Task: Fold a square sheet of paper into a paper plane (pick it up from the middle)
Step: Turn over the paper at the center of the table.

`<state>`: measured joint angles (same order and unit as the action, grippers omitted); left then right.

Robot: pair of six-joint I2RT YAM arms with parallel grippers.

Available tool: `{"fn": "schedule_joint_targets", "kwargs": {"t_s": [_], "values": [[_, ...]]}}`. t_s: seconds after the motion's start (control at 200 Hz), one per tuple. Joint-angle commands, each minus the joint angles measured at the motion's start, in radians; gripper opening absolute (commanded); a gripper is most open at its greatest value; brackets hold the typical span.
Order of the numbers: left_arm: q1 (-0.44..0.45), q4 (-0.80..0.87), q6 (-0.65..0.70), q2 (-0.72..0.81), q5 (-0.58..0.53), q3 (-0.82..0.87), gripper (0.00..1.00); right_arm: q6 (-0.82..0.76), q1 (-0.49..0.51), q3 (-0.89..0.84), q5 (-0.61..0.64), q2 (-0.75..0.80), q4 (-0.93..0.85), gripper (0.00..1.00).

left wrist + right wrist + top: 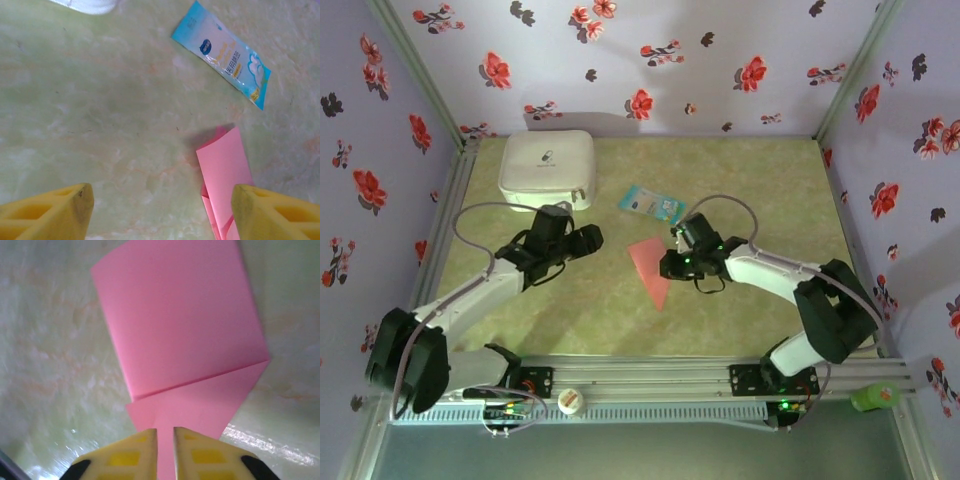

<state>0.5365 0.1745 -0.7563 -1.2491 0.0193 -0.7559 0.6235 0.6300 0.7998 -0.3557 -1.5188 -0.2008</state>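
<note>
**While R gripper (165, 432) is clenching the pink paper (180, 325), L gripper (162, 200) is hanging wide**

R's fingers are pressing nearly together w/ the folded sheet's right edge between them. The paper's lying mid-table, tip pointing toward the arm bases, just below the blue packet (652, 204). L is hovering released, left of the paper, near the white case (548, 165).

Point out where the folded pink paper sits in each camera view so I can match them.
Top external: the folded pink paper lies at centre, just left of the right end effector.
Left wrist: lower right, near end behind a finger of the left end effector.
Right wrist: upper centre, running down to the right end effector.
Shared landmark: the light-blue packet, beyond the paper in top external and left wrist.
</note>
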Motion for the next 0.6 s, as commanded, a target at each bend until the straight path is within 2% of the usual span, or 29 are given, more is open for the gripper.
{"fn": "schedule_joint_targets", "kwargs": {"t_s": [0.0,0.15,0.415,0.595], "values": [[0.012,-0.036,-0.021,-0.049,0.07,-0.046,0.7,0.102,-0.01,0.005,-0.199,-0.076,0.123,0.1],[0.05,-0.046,-0.037,-0.102,0.08,-0.069,0.65,0.168,-0.01,-0.025,-0.205,-0.134,0.216,0.08],[0.094,-0.061,-0.091,-0.191,0.092,-0.101,0.58,0.229,-0.012,-0.046,-0.198,-0.239,0.242,0.1],[0.129,-0.071,-0.123,-0.268,0.114,-0.14,0.45,0.332,-0.009,-0.084,-0.183,-0.26,0.316,0.1]]}}
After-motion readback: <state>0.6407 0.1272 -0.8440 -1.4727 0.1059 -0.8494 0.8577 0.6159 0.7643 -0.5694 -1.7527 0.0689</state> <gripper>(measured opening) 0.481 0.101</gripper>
